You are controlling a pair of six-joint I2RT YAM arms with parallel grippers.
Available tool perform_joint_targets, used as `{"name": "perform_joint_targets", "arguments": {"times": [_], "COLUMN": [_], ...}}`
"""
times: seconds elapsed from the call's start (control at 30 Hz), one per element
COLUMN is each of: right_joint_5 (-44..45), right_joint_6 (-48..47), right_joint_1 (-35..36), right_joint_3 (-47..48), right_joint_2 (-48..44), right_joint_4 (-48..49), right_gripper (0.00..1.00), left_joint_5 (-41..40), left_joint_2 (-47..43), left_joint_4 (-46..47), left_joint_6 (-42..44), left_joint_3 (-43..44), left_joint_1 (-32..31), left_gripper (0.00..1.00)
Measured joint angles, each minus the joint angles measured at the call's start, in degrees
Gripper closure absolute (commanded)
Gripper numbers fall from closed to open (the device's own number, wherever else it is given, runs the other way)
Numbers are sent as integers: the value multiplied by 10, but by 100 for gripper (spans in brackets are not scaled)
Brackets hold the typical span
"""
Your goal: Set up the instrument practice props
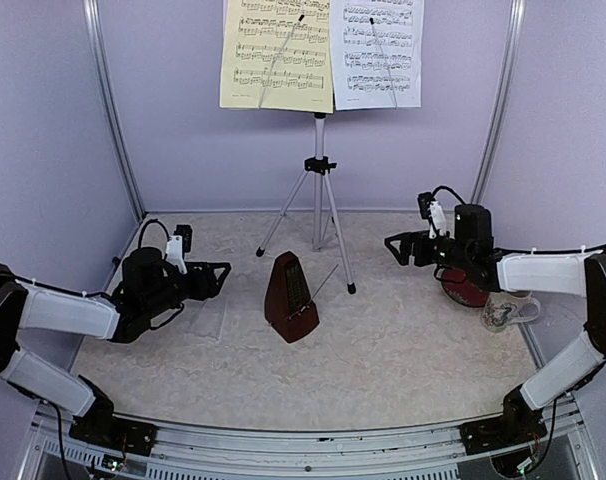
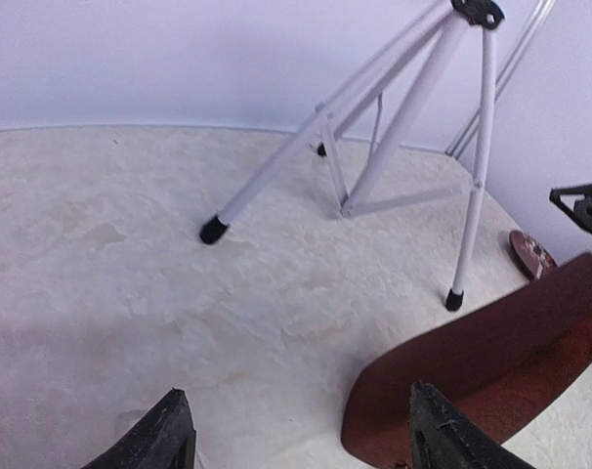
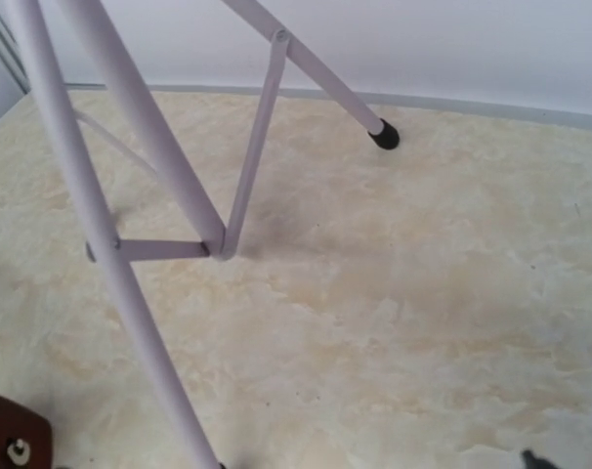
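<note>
Left claw (image 1: 223, 278) spread, empty; metronome (image 1: 291, 300) near its right, untouched.

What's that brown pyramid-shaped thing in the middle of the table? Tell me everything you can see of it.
It is a metronome: a dark reddish-brown pyramid with a glossy, wood-like case, narrow at the top and wide at the base. It stands upright on the pale mottled table, just in front of the white tripod stand's legs. Only the table touches it.
</note>
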Motion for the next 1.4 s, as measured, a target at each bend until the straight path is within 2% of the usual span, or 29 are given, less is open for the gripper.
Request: {"name": "perform_joint_targets", "arguments": {"times": [0.1,0.17,0.4,0.5,0.67,0.73,0.87,1.07,1.4], "right_joint_5": [-10,-17,-59,-77,-109,-115,-123,-123,-109], "right_joint_6": [-3,-4,2,14,60,73,90,103,106], "right_joint_1": [-2,-4,-35,-59,-116,-133,-159,-187,-195], "right_joint_3": [-1,-1,0,2,-7,-15,-45,-110,-149], "right_joint_2": [-5,-8,-39,-59,-105,-123,-162,-223,-259], "right_joint_4": [0,-1,-4,-3,22,32,44,47,43], "right_gripper": [0,0,0,0,0,0,0,0,0], "left_joint_5": [-3,-6,-41,-57,-94,-102,-99,-80,-76], "left_joint_2": [-33,-55,-124,-139,-126,-122,-121,-116,-107], "left_joint_4": [-7,-19,-154,-232,-412,-449,-495,-514,-521], "left_joint_6": [-4,-6,-20,-35,-54,-55,-56,-71,-79], "left_joint_3": [0,0,61,131,309,339,331,263,259], "left_joint_1": [25,38,87,108,154,170,192,217,244], "left_gripper": [15,2,1,1,1,1,1,1,1]}}
